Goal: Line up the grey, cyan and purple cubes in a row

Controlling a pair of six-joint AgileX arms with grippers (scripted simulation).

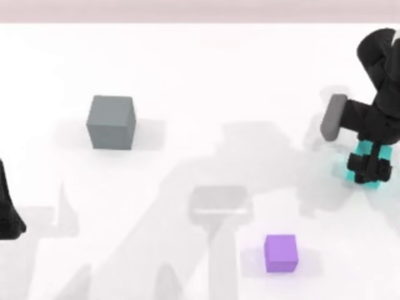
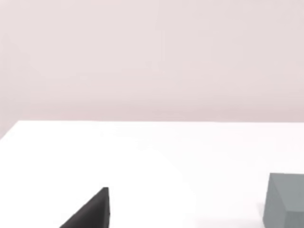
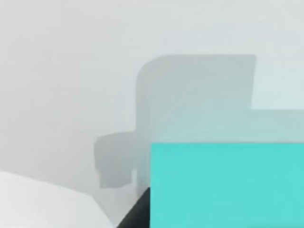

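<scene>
The cyan cube [image 1: 364, 149] sits at the far right of the table between the fingers of my right gripper [image 1: 369, 167], which is shut on it. In the right wrist view the cyan cube [image 3: 228, 185] fills the near corner, with one dark finger [image 3: 137, 216] pressed against its side. The grey cube [image 1: 111, 122] rests on the table at the left middle, and its edge [image 2: 285, 202] shows in the left wrist view. The purple cube [image 1: 280, 253] lies near the front, right of centre. My left gripper [image 1: 7, 215] is parked at the left edge, open and empty.
The white table top ends at a far edge [image 1: 200, 24] against a pale wall. Arm shadows fall across the middle of the table [image 1: 219, 206].
</scene>
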